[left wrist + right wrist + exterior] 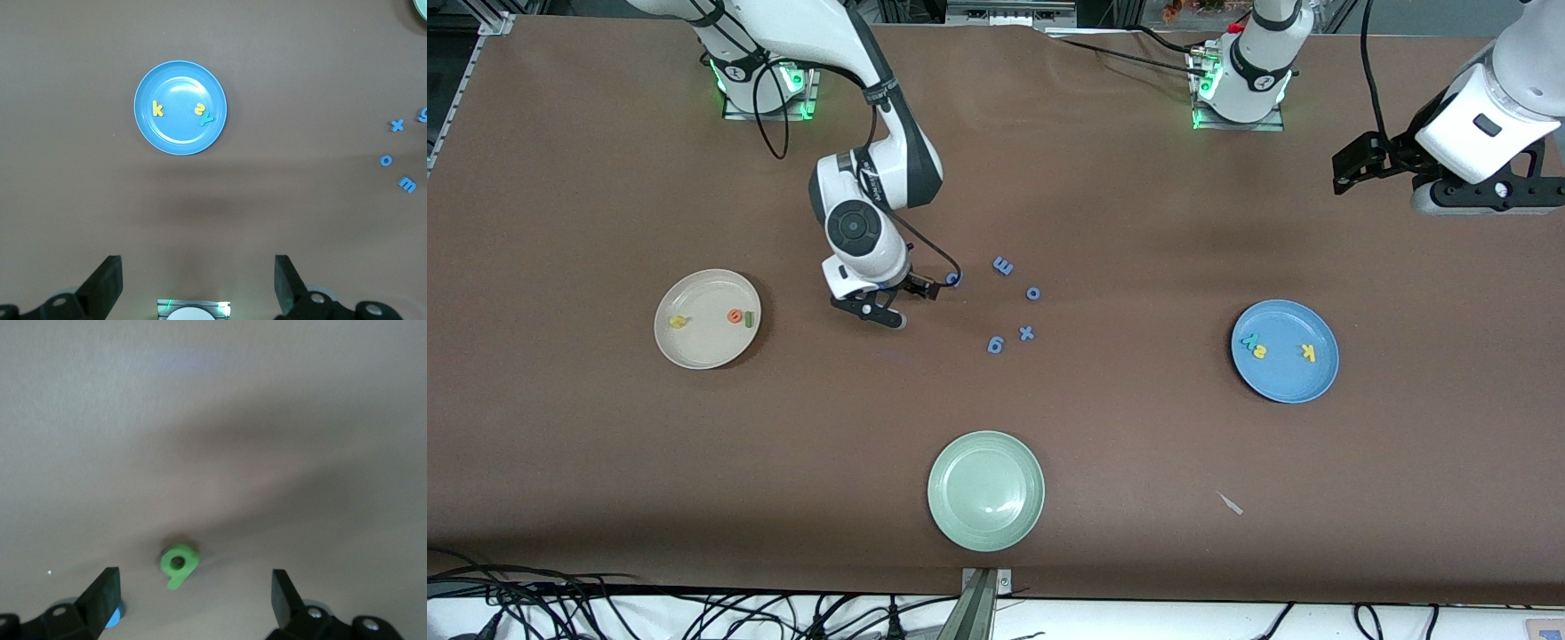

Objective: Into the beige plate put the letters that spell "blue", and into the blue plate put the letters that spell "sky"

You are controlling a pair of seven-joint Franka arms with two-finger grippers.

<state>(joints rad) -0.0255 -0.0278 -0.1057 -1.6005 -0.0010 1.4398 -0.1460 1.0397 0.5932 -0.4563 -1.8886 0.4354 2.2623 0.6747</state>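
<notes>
The right gripper point(891, 305), jaws wide and empty, hangs low left of centre frame over the light green "b" point(179, 564). The beige plate point(694, 350) at mid-left holds "u" point(679, 322), "e" point(735, 316) and "l" point(749, 316). The blue plate point(1294, 378) at mid-right holds "s" point(1260, 352), "y" point(1250, 340) and "k" point(1308, 352), while the left gripper point(1369, 169) waits open and empty at upper right.

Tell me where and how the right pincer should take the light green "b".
The light green "b" lies flat on the table, between the open right pincer fingers. Probably come straight down from above and pinch across its round bowl, the widest part.
</notes>
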